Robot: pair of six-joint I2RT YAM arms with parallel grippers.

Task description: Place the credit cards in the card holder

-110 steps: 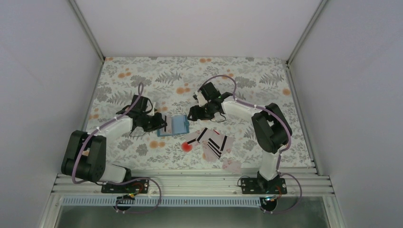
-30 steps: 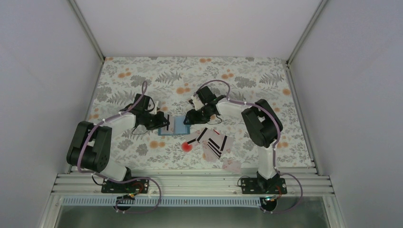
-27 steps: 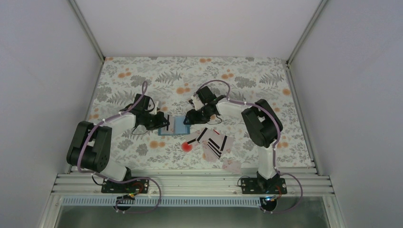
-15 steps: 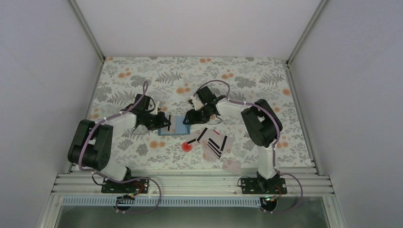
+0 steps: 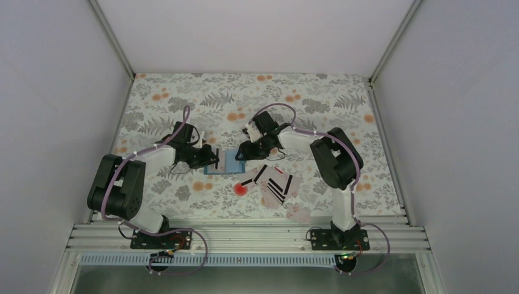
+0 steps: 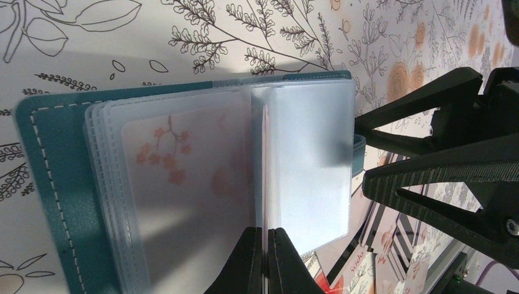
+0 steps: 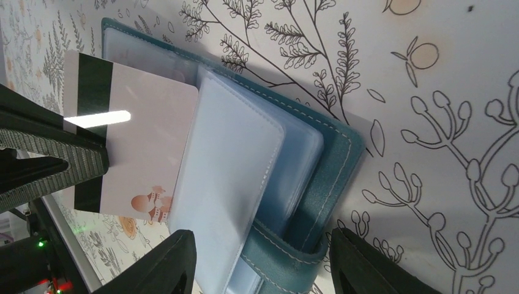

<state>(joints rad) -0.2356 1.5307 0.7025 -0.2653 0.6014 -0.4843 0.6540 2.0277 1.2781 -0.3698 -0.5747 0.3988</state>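
Observation:
The blue card holder lies open on the flowered cloth, its clear sleeves fanned out. My left gripper is shut on one pale credit card with a black stripe. That card stands on edge between the sleeves, its far end partly under a sleeve. My right gripper is open at the holder's other end, one finger on each side of the closing tab. More credit cards lie in a loose pile to the right of the holder.
A round red spot marks the cloth just in front of the holder, next to the card pile. One pale card lies apart near the front rail. White walls close in the left, right and back.
Since the oldest frame both grippers have closed in on the holder from either side. Over the last second nothing has visibly moved.

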